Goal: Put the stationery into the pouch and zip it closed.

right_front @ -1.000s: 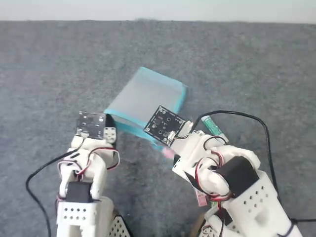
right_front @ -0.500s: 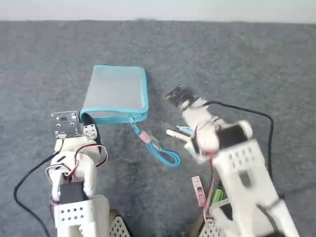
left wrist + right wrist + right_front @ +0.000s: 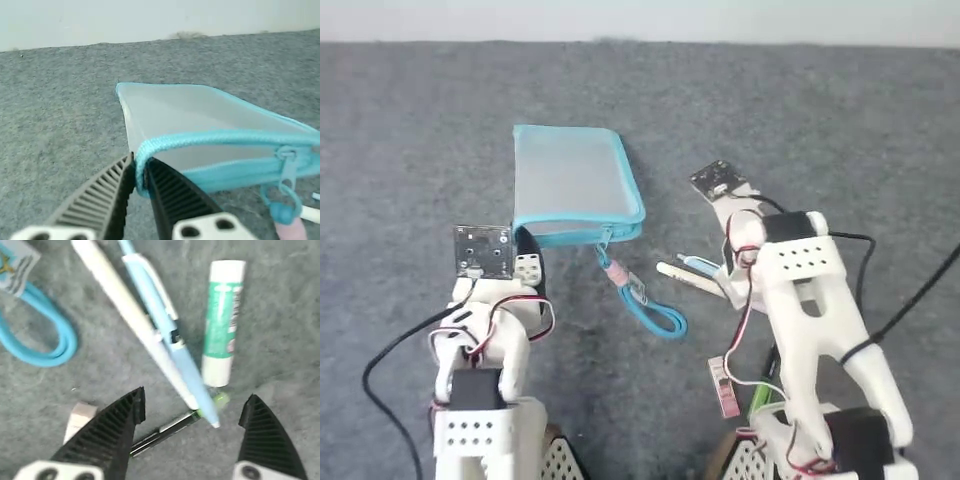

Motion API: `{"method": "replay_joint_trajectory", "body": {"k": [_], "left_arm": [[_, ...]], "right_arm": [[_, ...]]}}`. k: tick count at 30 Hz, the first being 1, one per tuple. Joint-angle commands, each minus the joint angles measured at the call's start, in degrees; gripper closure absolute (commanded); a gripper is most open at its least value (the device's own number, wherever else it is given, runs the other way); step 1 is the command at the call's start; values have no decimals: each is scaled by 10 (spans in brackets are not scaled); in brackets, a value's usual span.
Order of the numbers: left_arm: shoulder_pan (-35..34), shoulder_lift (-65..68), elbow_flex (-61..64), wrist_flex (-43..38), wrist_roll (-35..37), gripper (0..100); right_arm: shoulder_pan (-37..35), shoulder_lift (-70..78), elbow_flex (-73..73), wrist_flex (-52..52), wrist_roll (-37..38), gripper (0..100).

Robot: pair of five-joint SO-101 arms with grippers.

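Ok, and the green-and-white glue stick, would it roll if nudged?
Likely somewhat: the glue stick is a round tube lying on its side, though the fuzzy grey mat should slow it. It looks rigid, so the open right gripper could probably clamp it without bending. Its smooth label may slip a little.

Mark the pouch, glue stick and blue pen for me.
pouch [image 3: 575, 185]: high view, centre of its translucent face.
glue stick [image 3: 222, 322]: right wrist view, green label mid-body.
blue pen [image 3: 167, 327]: right wrist view, middle of the barrel.
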Motion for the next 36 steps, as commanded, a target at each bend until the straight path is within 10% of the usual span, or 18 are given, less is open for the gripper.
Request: {"method": "replay_joint_trajectory", "body": {"k": [1,36], "left_arm": [[5,-6,-12,-25,-4,989],[10,-8,-11,-25,-4,988]], "right_arm": [[25,-5,11,-28,57,713],[72,203,-132,-94,105,714]]}}
